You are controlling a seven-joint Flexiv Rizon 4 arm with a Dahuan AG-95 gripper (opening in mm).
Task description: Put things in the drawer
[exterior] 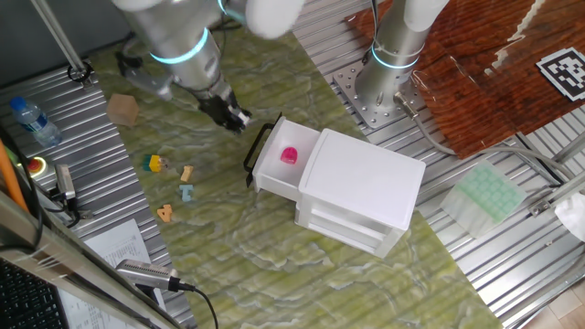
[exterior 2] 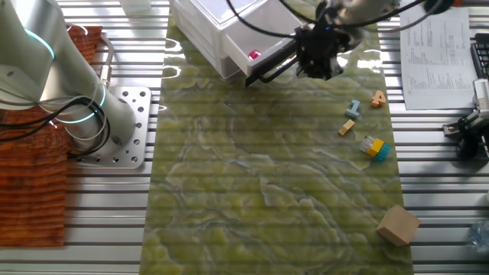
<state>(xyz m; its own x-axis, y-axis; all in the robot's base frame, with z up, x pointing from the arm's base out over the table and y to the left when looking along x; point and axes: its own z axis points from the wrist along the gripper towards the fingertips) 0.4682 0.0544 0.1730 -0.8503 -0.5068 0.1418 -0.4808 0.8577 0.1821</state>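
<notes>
The black two-finger gripper (exterior: 231, 115) is held well above the table, just beside the black loop handle (exterior: 257, 148) of the open shallow white drawer (exterior: 274, 171). Its jaw state cannot be told. A magenta-pink toy piece (exterior: 289, 155) is seen inside.

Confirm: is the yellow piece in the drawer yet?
No. The yellow piece lies on the mat; only the pink piece sits in the open drawer.
</notes>
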